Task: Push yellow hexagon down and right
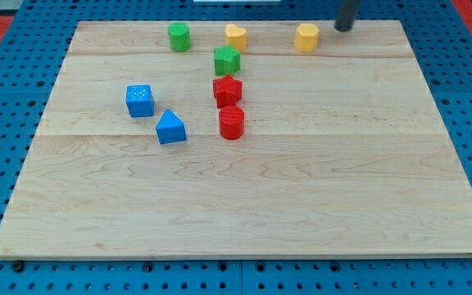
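In the camera view, the yellow hexagon (306, 37) is seen near the top edge of the wooden board (301, 197), right of the yellow heart-like block (235, 36). My tip (342, 29) is placed just beside the hexagon, on its upper right. No claw is fitted, so nothing is grasped. For a down-and-right push, the tip is best brought round to the hexagon's upper left first, then driven diagonally through its centre.

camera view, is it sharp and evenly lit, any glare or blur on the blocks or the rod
Camera view: lighting is soft and even, with only small faint shadows beside the blocks; the yellow hexagon and blue cube are crisp, with no glare on the board; my tip, to the hexagon's right at the view's top, looks slightly soft.
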### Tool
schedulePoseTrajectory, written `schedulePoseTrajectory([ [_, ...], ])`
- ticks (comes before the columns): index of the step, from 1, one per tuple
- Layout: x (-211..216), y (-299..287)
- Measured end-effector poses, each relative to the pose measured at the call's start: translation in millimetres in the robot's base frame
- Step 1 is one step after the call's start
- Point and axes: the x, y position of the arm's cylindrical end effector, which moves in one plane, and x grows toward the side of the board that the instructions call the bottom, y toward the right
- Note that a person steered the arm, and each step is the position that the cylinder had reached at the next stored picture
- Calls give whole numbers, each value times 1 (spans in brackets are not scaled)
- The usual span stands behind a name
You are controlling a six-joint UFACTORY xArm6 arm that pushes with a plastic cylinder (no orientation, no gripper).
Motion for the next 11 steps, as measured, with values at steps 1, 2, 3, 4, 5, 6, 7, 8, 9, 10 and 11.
schedulePoseTrajectory([
  [1, -1, -8],
  [2, -1, -8],
  [3, 3, -32],
  [4, 10, -50],
  [5, 62, -65],
  [6, 124, -66],
  [7, 143, -60],
  [8, 144, -56],
  [9, 144, -56],
  [10, 144, -58],
  [11, 146, -60],
])
